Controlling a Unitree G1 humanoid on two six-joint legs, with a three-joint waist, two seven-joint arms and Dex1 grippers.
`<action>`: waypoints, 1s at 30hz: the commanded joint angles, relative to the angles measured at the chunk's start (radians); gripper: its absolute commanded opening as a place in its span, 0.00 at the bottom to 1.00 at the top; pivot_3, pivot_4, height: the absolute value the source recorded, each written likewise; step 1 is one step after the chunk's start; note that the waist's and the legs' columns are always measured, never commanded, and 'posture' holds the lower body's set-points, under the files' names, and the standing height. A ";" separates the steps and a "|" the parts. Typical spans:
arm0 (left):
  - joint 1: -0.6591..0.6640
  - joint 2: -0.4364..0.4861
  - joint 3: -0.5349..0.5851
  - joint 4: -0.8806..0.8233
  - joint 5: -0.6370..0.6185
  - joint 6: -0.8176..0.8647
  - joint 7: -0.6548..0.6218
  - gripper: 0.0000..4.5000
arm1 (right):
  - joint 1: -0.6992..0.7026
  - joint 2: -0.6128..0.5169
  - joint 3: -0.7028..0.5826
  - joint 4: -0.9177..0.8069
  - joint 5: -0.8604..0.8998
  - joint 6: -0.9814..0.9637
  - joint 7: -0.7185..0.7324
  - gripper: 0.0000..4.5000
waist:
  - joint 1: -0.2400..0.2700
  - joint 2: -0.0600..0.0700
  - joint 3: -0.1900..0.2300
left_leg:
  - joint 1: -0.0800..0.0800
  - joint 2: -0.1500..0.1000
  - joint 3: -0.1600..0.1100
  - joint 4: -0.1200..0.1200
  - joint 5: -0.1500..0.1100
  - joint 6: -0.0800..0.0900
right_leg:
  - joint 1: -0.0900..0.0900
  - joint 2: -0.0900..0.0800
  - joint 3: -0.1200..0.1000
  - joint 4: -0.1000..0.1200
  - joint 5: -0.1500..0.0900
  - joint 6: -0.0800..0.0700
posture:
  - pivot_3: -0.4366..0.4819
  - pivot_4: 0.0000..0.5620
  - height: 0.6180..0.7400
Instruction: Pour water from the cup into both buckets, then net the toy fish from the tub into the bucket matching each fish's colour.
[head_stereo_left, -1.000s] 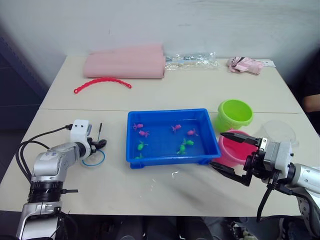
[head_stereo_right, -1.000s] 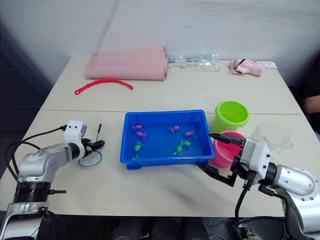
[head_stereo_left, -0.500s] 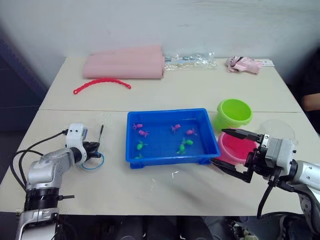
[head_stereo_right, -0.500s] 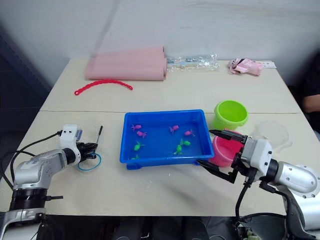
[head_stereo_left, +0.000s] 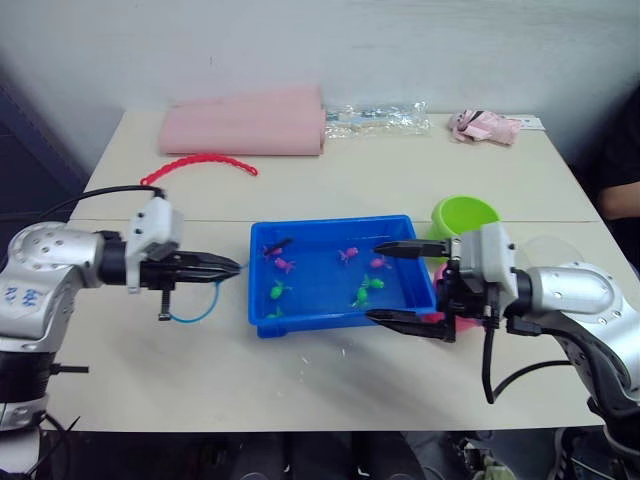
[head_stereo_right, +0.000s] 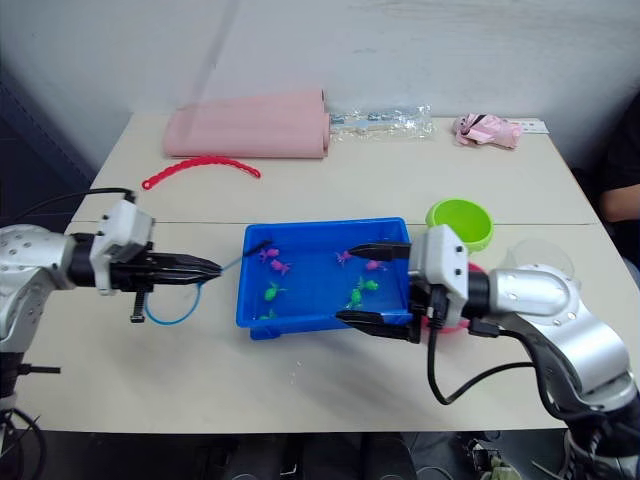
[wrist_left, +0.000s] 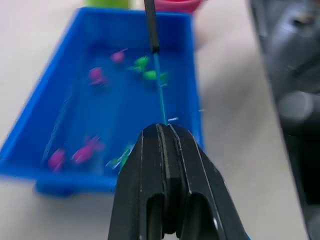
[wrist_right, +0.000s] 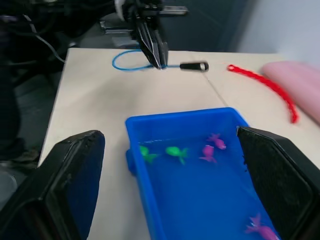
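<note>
Left gripper (head_stereo_left: 232, 267): its two black fingers are pressed together on the thin stem of the small net with the light blue hoop (head_stereo_left: 195, 308); the hoop hangs toward 7 o'clock of the fingertips, lifted off the cream table (head_stereo_left: 400, 180), while the black stick end (head_stereo_left: 278, 245) reaches over the tub's far-left corner.

Right gripper (head_stereo_left: 395, 284): jaws spread wide, holding nothing; one finger lies above the water, the other along the tub's front rim, toward 4 o'clock of the tub.

Tub: a shallow, glossy bright blue plastic tray (head_stereo_left: 262, 325) at table centre, with a raised rim and a thin sheet of water.

Fish: tiny moulded plastic toys, pink ones (head_stereo_left: 349, 254) toward 12 o'clock of the tub, green ones (head_stereo_left: 366, 292) toward 6 o'clock.

Buckets: a smooth lime green round pail (head_stereo_left: 466, 214) at 2 o'clock of the tub; the pink pail (head_stereo_right: 462, 322) is mostly hidden behind the right wrist.

Cup: a clear plastic cup (head_stereo_left: 553, 250) at 3 o'clock, just beyond the right forearm.

Risk, grip: the stem is thin and smooth, so the net may well twist or slip between the fingers once wet mesh drags.

Risk, reach: as held, the handle end leads, not the hoop; sweeping now would likely poke fish aside.

Risk, crowding: the open right fingers sit over the tub and could block or knock the net, or nudge the light tray and slop water.
</note>
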 joint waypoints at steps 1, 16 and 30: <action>-0.085 -0.016 -0.105 -0.041 0.053 -0.042 -0.070 0.00 | -0.067 0.031 0.043 0.021 -0.005 0.042 -0.002 1.00 | -0.001 0.000 0.000 | -0.006 0.000 0.000 0.004 0.001 0.001 | -0.005 0.003 0.000 0.004 0.000 0.000 | 0.48 0.27 1.00; -0.185 -0.166 -0.241 -0.046 0.134 -0.024 -0.032 0.00 | -0.140 0.069 0.158 0.065 -0.057 0.134 0.047 1.00 | -0.002 0.000 0.000 | -0.014 0.004 0.000 0.019 -0.001 0.004 | -0.011 0.012 0.003 0.014 0.001 0.001 | 0.48 0.27 1.00; -0.179 -0.187 -0.231 -0.071 0.123 0.010 -0.011 0.00 | -0.154 0.116 0.165 0.105 -0.097 0.140 0.044 0.48 | 0.000 0.000 0.000 | -0.014 0.004 0.000 0.020 -0.001 0.004 | -0.011 0.012 0.004 0.016 0.001 0.001 | 0.48 0.27 1.00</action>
